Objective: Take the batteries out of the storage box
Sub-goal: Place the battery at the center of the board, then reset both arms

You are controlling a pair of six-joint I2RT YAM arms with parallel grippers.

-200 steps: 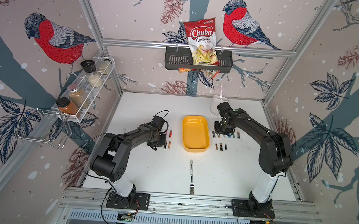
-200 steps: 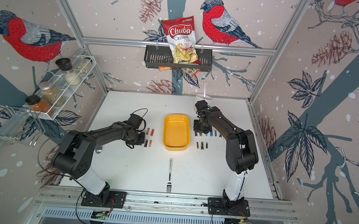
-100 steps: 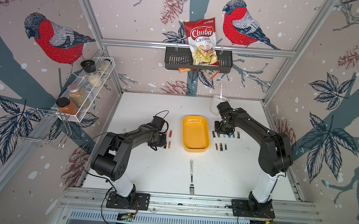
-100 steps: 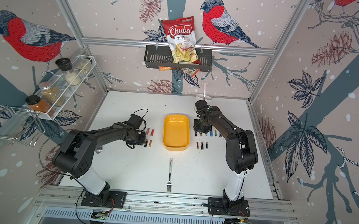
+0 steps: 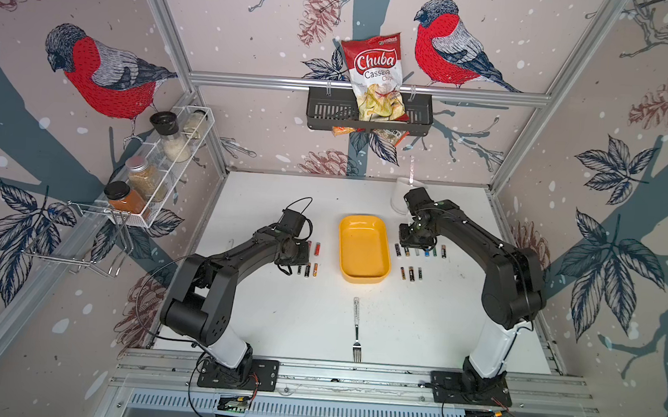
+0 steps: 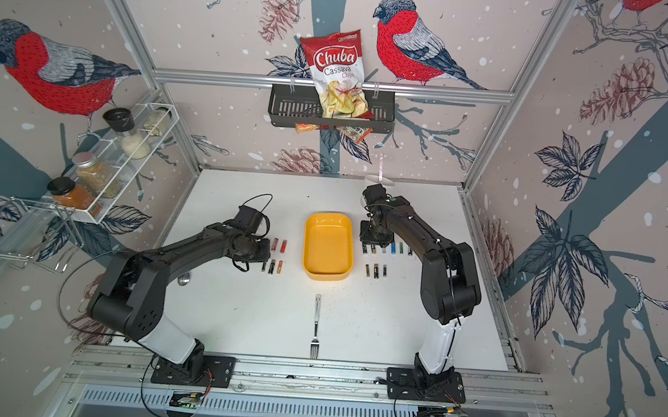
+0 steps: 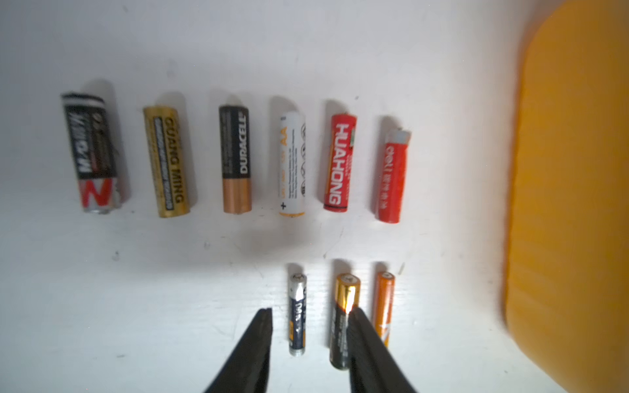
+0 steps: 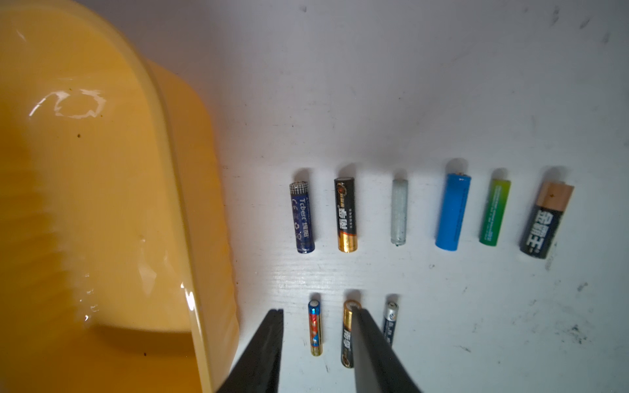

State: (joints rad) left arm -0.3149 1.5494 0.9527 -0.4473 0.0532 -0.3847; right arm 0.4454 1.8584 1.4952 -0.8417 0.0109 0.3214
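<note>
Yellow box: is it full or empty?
Empty. The yellow box shows a bare bottom; the batteries lie in rows on the table beside it.

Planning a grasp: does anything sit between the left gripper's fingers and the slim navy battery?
Nothing visible does. The slim navy battery lies on the table below the open gap of the left gripper, touching neither finger; one finger partly hides the neighbouring black-and-gold battery.
</note>
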